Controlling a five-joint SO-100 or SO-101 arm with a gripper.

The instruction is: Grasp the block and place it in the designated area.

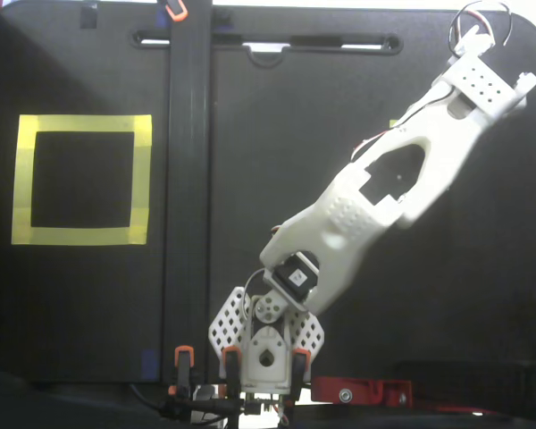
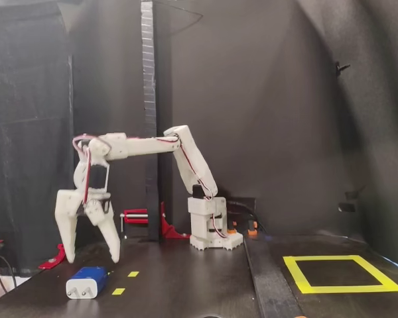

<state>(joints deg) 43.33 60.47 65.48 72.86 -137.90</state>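
The dark blue block [image 2: 87,281] lies on its side on the black table at the front left of a fixed view, its pale end with two prongs facing the camera. My white gripper [image 2: 93,255] hangs open just above and slightly behind it, not touching it, with one finger [image 2: 67,225] to the left and the other finger [image 2: 109,233] to the right. In the top-down fixed view the arm [image 1: 402,188] stretches to the upper right and hides the block and fingers. The designated area, a yellow tape square [image 1: 82,179], lies far left there, and at the right in the side view [image 2: 341,273].
Small yellow tape squares [image 2: 119,291] lie near the block. A black vertical post [image 2: 148,112] stands behind the arm's base [image 2: 209,228]; a separate dark flat bar lies on the table between arm and square. Red clamps [image 1: 362,391] sit at the table edge.
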